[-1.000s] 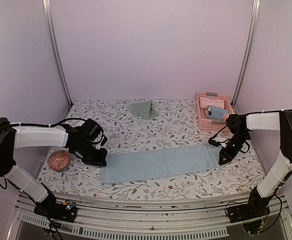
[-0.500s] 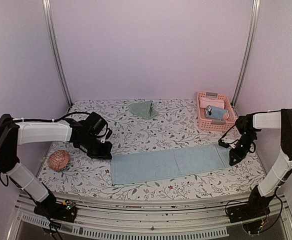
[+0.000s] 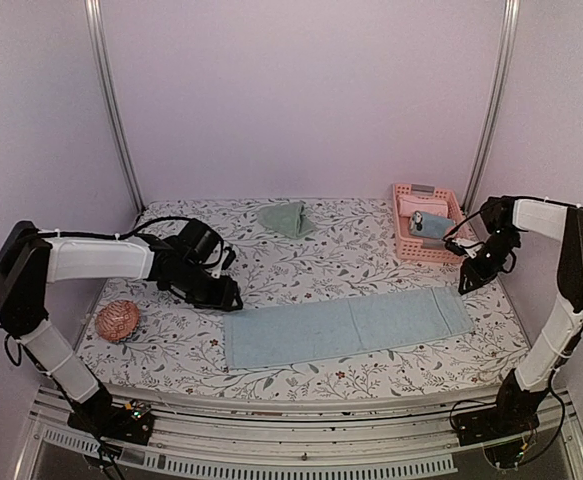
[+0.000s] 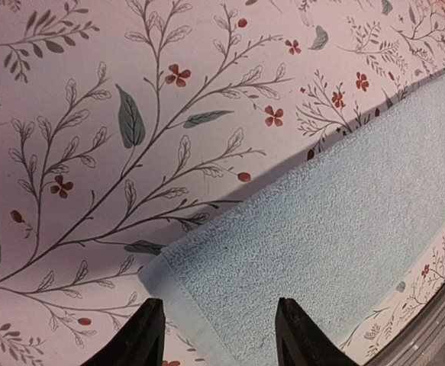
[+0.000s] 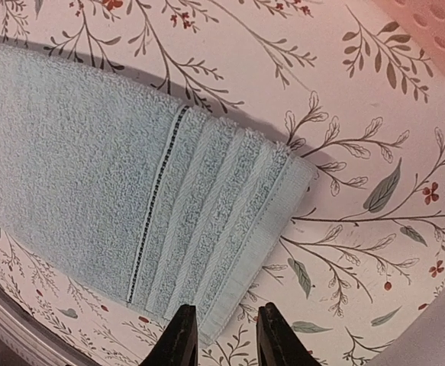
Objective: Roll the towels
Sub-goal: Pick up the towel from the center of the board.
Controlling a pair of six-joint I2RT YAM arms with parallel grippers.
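Top external, long flat terry blue towel (image 3: 346, 328)

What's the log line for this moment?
light blue terry towel: flat, unrolled | left gripper: open, empty | right gripper: open, empty

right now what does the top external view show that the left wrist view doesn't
Only top external: the whole pink basket, the crumpled green towel at the far edge, a round reddish thing at the left, and the full length of the blue towel. Only left wrist: that towel's hemmed corner close up, with the left pincer open over it. Both: the blue towel lying flat on the floral table.
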